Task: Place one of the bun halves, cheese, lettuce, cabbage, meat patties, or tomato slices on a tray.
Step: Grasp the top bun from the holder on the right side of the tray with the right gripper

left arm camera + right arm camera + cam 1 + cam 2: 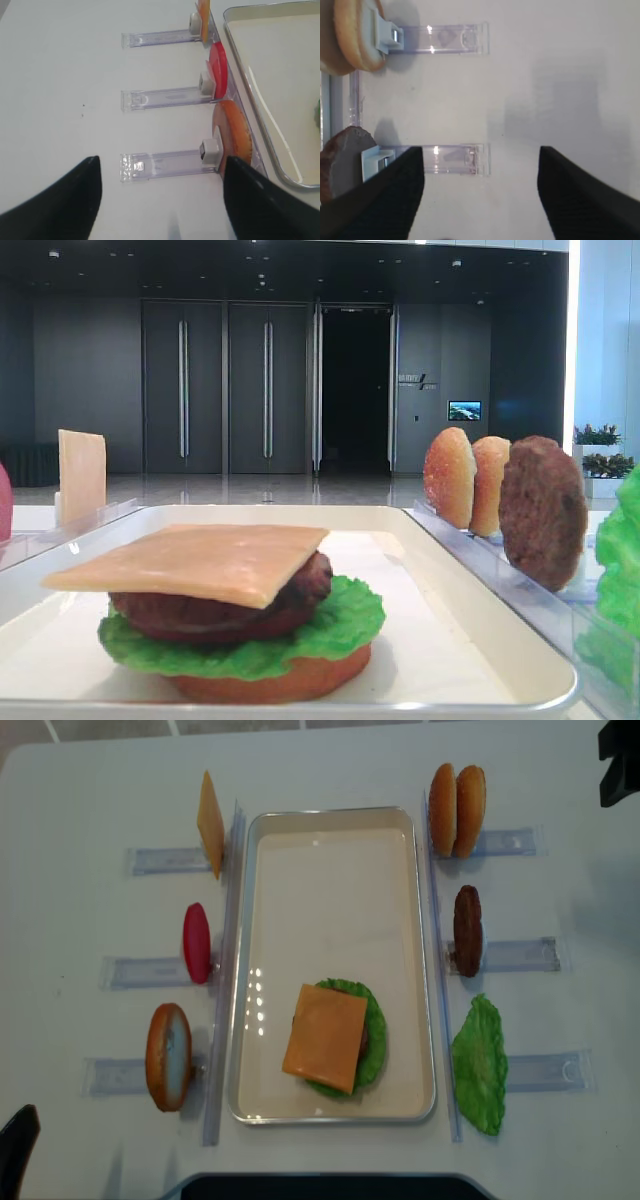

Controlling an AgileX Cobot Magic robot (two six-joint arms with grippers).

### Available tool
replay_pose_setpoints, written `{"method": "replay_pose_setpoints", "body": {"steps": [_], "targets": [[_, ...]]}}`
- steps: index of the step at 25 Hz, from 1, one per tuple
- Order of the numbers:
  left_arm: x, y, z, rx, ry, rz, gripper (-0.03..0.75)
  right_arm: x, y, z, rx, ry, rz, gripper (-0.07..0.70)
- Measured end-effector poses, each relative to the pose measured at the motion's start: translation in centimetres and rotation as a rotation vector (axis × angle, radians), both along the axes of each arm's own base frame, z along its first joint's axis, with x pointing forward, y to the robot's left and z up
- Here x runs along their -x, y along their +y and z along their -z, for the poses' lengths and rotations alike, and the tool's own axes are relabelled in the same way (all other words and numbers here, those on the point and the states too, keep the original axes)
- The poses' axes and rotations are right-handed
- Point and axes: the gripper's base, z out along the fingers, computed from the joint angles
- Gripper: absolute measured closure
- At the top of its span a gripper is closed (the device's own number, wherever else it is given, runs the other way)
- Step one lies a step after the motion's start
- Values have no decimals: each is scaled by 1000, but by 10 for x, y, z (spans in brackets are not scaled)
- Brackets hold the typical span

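Observation:
On the white tray (262,970) sits a stack with a cheese (325,1038) slice on top, over a patty, lettuce (375,1045) and a flat bun. Two bun halves (457,810) stand on edge in the right racks, with a meat patty (467,930) and a loose lettuce leaf (480,1063) nearer. Left of the tray stand another cheese slice (210,825), a red tomato slice (197,942) and an orange-brown bun (168,1056). My right gripper (480,192) is open over bare table beside the patty (340,160). My left gripper (160,200) is open beside the orange-brown bun (232,135). Cabbage is in view.
Clear plastic racks (515,955) flank both long sides of the tray. In the top view the right arm (618,760) is at the far right corner and the left arm (18,1150) at the near left corner. A dark edge (320,1186) runs along the table's front.

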Motion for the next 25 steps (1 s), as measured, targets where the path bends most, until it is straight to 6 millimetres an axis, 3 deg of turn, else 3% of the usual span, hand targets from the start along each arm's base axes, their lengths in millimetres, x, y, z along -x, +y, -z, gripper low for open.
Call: {"method": "replay_pose_setpoints", "body": {"steps": [7,14,19,25], "targets": [[0,0,0,0,0,0,139,-42,19,14,-3,18,-47,144],[0,0,0,-3,0,1,139,-72,36,20,-19,9,-42,144],[0,0,0,-3,0,1,139,-76,48,23,-36,18,-24,144],[0,0,0,-3,0,1,139,-69,88,24,-68,39,-30,144]]}}
